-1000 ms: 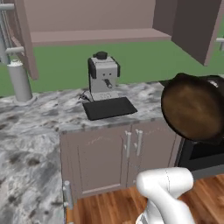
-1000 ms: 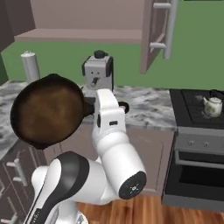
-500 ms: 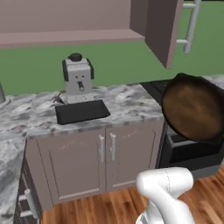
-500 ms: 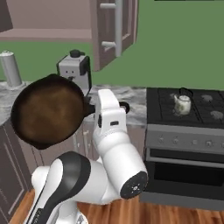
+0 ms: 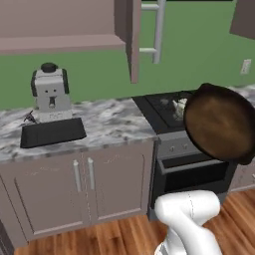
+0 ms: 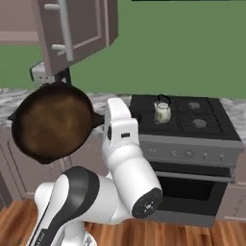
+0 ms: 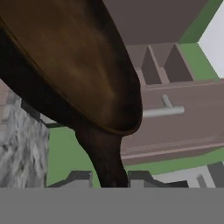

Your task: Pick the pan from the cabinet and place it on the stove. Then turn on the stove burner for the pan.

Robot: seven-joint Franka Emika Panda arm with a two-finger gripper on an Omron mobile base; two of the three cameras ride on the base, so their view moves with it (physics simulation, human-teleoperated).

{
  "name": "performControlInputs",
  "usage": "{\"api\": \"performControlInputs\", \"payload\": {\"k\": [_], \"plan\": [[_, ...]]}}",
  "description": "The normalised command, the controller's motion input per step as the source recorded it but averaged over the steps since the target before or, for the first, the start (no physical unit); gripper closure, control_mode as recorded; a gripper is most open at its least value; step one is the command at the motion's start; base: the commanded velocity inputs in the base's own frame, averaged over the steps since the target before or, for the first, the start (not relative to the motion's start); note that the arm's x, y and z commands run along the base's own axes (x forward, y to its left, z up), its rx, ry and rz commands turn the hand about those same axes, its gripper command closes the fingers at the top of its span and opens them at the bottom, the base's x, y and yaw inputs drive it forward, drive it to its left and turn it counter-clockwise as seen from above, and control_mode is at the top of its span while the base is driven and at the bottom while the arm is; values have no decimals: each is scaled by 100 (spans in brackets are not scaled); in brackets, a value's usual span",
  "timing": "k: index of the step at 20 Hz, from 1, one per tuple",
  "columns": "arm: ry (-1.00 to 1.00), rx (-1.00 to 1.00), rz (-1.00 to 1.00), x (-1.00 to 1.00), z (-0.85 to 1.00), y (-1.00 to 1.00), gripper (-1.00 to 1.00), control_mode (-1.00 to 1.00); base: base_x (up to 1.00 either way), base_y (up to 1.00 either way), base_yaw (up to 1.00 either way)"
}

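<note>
On the stove [image 6: 211, 126] I see a white kettle [image 6: 162, 111] among its burners; my pincer [image 7: 107, 177] is clamped on the pan [image 6: 52, 122] handle, holding it aloft.

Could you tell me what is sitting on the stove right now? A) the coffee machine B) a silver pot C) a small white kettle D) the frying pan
C: a small white kettle stands on the stove grates, while the pan is held up in the air beside the arm, off the cooktop.
</note>
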Motion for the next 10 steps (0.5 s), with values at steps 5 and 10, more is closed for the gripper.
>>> {"api": "performControlInputs", "payload": {"k": [5, 10], "plan": [[0, 0, 0, 0, 0, 0, 100, 100, 0, -80, 0], [0, 0, 0, 0, 0, 0, 100, 100, 1, -79, 0]]}}
